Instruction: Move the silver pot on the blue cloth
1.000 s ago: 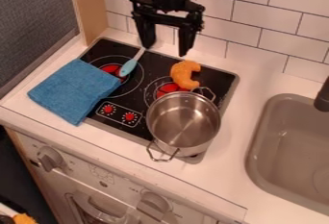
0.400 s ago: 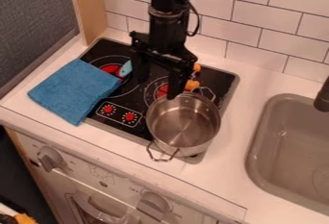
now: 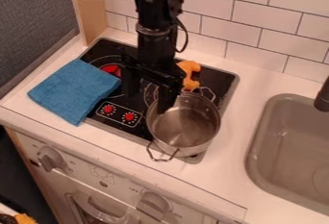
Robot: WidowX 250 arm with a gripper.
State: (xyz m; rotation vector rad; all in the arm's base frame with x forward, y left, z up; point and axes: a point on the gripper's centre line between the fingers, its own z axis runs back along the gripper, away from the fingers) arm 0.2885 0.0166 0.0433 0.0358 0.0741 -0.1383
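"Since we looked at the camera view earlier, what's changed?"

"Our gripper has moved down-left in view, fingers spread, one overlapping the silver pot's rim."

"What do we count?"

"One pot, one blue cloth, one orange croissant, two red knobs."

"And our pot?"

"Shiny, upright, two wire handles, on the cooktop's front right corner."

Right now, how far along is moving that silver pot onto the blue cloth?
Nothing looks finished: the silver pot sits on the stovetop, apart from the blue cloth. In hand, seemingly, is the grasp: the open pincer is by the pot's rim, one finger over its inside. Left: gripping, lifting and setting it on the cloth.
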